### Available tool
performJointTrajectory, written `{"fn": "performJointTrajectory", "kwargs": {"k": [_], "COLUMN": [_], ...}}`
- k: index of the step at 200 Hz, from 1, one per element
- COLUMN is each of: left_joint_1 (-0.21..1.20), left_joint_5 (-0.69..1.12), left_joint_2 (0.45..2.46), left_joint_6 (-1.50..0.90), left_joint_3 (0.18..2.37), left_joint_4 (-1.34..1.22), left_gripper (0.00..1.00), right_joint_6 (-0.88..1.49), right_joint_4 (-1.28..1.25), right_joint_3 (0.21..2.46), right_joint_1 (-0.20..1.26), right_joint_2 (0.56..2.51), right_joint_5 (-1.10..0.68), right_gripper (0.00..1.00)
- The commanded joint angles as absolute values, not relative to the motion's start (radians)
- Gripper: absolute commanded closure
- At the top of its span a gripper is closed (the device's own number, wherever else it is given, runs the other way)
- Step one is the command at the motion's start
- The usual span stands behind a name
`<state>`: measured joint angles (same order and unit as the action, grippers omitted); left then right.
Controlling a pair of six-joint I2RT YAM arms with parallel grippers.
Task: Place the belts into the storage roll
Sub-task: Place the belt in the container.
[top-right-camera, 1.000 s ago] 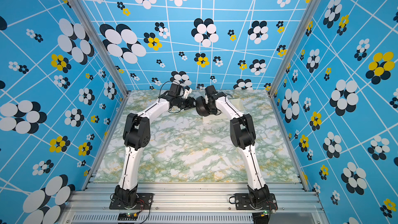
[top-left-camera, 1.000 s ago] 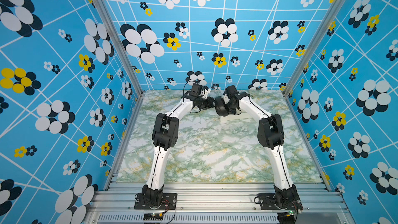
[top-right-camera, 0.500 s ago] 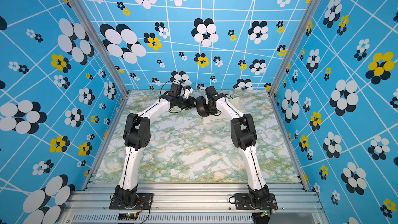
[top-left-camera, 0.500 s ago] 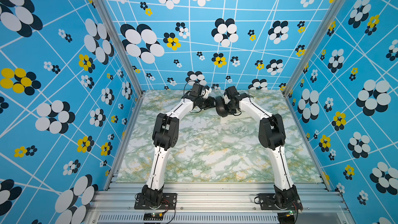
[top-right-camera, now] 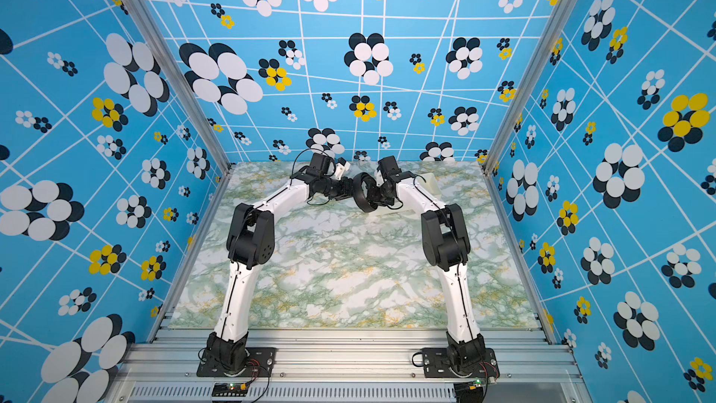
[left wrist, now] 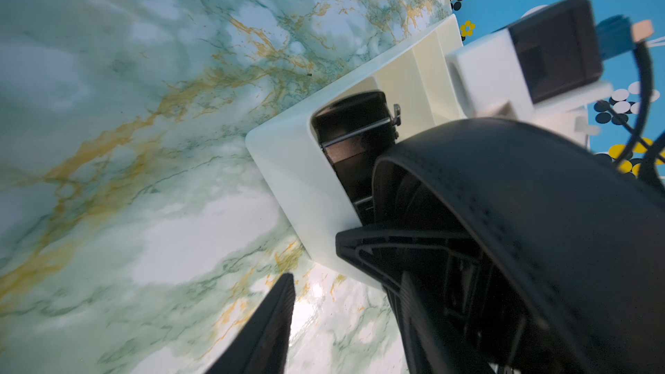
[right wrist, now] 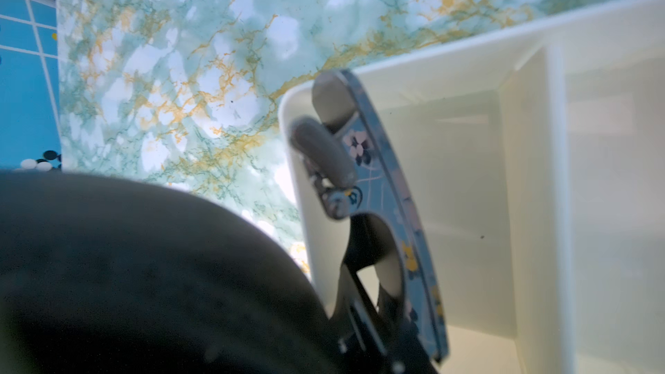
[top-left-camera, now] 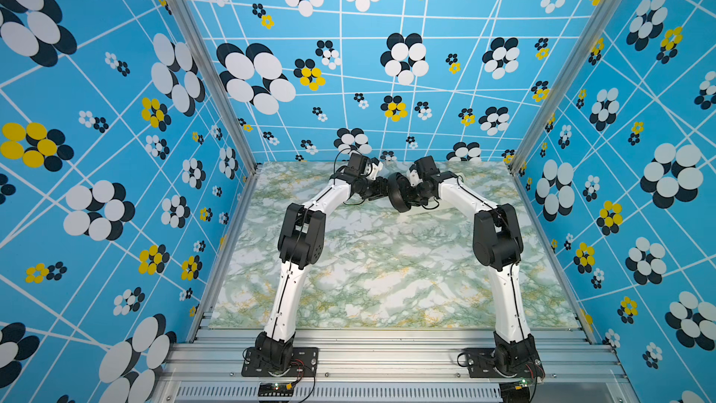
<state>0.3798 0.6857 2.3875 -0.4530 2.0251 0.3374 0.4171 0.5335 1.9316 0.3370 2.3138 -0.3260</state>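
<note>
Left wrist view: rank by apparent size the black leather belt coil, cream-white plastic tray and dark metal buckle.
1. black leather belt coil, inflated by nearness
2. cream-white plastic tray, partly hidden
3. dark metal buckle

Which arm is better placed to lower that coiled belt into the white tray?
Probably right. The right arm reaches over the tray, and the buckle of the belt hangs over its end compartment. The left gripper sits beside the tray's corner, over table.
</note>
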Motion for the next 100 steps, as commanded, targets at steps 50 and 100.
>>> {"fn": "performJointTrajectory", "kwargs": {"k": [50, 100], "left_joint_1": [0.404, 0.411], "left_joint_5": [0.704, 0.701], "left_joint_2": [2.430, 2.451], "left_joint_6": [-0.449, -0.449], "left_joint_3": [2.132, 2.175], "left_joint_4": [0.386, 0.407], "left_gripper": [0.49, 0.49], "right_joint_6": [0.483, 0.461], "right_joint_4": [0.475, 0.518], "right_joint_3": [1.870, 1.919], "right_joint_1": [0.294, 0.295], "right_joint_2": [2.284, 2.274], "right_joint_5": [-0.370, -0.365], "right_gripper": [0.51, 0.44]}}
